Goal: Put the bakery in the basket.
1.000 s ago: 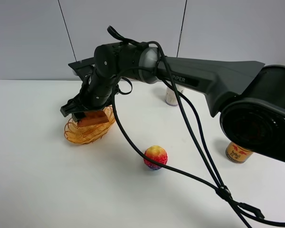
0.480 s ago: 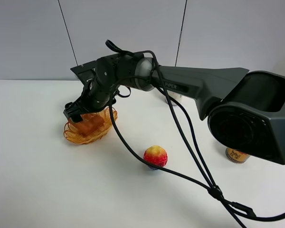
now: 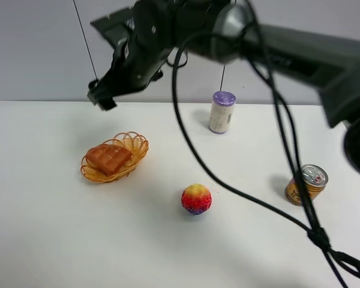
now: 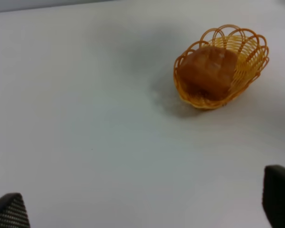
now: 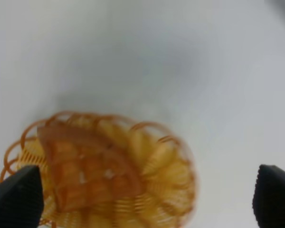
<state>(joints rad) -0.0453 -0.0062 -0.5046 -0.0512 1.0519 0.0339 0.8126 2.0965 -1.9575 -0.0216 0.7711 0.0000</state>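
Flat orange-brown grid-patterned waffle wedge (image 3: pixel 109 158): lying inside golden woven wicker basket (image 3: pixel 136 144), left of centre in high view. Right gripper (image 3: pixel 102 98): upper left of frame, clear of basket, jaws wide, empty. Left gripper (image 4: pixel 142 209): jaws wide, empty.

Colours we see on the white table (image 3: pixel 48 240)
We note an orange-brown grid-patterned waffle (image 3: pixel 108 158), golden woven basket (image 3: pixel 136 144), red-yellow-purple ball (image 3: pixel 196 198), purple-lidded white can (image 3: pixel 221 111).

Exterior high looking down over whole bench (image 3: pixel 48 240), far. Left wrist eyeing basket (image 4: pixel 204 102) obliquely, well off. Right wrist looking almost straight down on it, nearer. All three sharing basket.
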